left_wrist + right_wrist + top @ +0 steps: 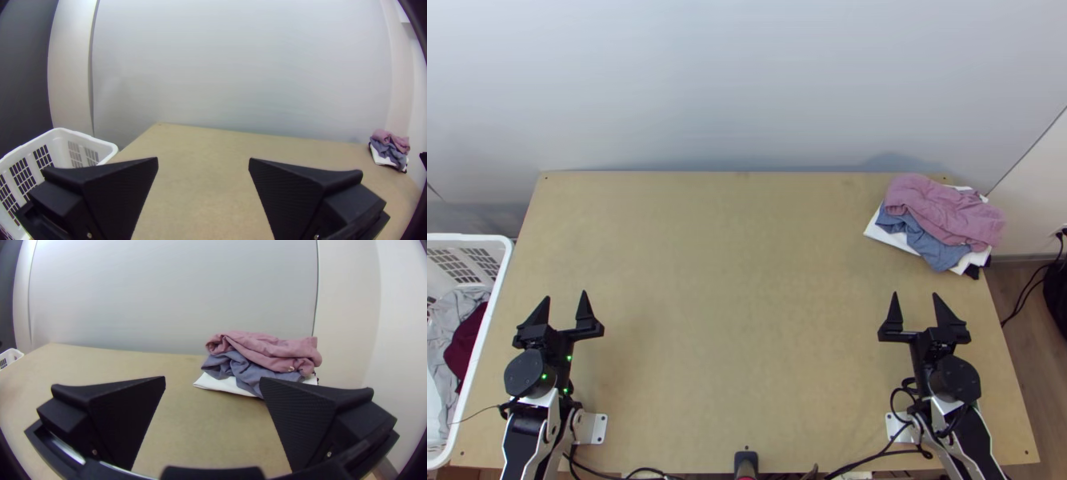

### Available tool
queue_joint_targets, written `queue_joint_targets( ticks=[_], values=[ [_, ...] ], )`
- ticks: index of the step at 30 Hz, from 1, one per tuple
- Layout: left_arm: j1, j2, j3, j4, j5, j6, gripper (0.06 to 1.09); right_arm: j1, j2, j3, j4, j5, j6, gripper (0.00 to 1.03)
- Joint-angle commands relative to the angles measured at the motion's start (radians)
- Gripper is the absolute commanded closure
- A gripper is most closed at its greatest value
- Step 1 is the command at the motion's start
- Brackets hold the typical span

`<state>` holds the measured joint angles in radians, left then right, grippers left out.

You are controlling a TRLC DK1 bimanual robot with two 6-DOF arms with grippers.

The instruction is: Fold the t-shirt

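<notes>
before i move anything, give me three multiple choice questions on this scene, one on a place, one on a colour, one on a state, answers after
1. Where on the table does the cloth pile lie?
A) near the middle
B) far left corner
C) far right corner

2. What colour is the pile's top cloth?
A) pink
B) white
C) green

3. How is the left pincer?
A) shut on cloth
B) open and empty
C) shut and empty

1: C, the top view shows the pile at that corner.
2: A, the pink cloth lies over the blue-grey one.
3: B, its fingers stand apart with nothing between them.
</notes>
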<state>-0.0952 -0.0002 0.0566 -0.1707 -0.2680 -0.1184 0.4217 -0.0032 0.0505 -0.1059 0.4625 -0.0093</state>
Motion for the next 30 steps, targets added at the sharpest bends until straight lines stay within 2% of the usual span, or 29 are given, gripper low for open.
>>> queue_joint_targets(
  ticks=[1, 3, 10, 12, 15, 17, 18, 19, 20, 21, 22, 26, 30],
  values=[
    [0.0, 0.0, 0.0, 0.0, 0.0, 0.0, 0.1, 0.002, 0.0, 0.0, 0.0, -0.001, 0.006, 0.04],
    [0.0, 0.0, 0.0, 0.0, 0.0, -0.001, 0.1, 0.008, 0.0, 0.0, 0.0, -0.001, 0.075, 0.04],
    [0.005, 0.0, 0.0, 0.0, -0.008, 0.006, 0.1, 0.025, 0.0, 0.0, 0.0, -0.001, 0.092, 0.04],
    [0.057, 0.0, 0.0, 0.004, -0.043, 0.037, 0.1, 0.034, 0.0, 0.0, 0.0, 0.001, 0.088, 0.04],
    [0.141, -0.001, -0.001, 0.013, -0.063, 0.017, 0.1, -0.011, -0.001, -0.001, 0.02, 0.005, 0.071, 0.04],
    [0.14, -0.001, 0.003, 0.013, -0.097, 0.0, 0.1, -0.021, -0.003, 0.005, 0.023, 0.004, 0.003, 0.05],
    [0.137, -0.003, 0.006, 0.014, -0.158, 0.002, 0.1, -0.011, -0.003, 0.005, 0.037, 0.004, -0.072, 0.04],
    [0.135, -0.003, 0.011, 0.023, -0.169, 0.033, 0.1, -0.004, -0.003, 0.002, 0.072, 0.005, -0.141, 0.04],
    [0.132, -0.003, 0.011, 0.051, -0.123, 0.111, 0.1, -0.008, -0.003, -0.006, 0.11, 0.019, -0.221, 0.04],
    [0.129, -0.003, 0.017, 0.066, -0.039, 0.181, 0.1, -0.008, -0.003, -0.014, 0.178, 0.028, -0.313, 0.04],
    [0.138, -0.001, 0.025, 0.063, -0.014, 0.183, 0.1, -0.008, -0.003, -0.014, 0.226, 0.036, -0.34, 0.04],
    [0.14, 0.025, 0.088, 0.068, -0.005, 0.168, 0.1, -0.02, 0.019, 0.049, 0.295, 0.059, -0.282, 0.04],
    [0.183, 0.186, 0.2, 0.112, -0.045, 0.157, 0.1, -0.014, 0.258, 0.215, 0.226, 0.131, -0.184, 0.04]
  ],
)
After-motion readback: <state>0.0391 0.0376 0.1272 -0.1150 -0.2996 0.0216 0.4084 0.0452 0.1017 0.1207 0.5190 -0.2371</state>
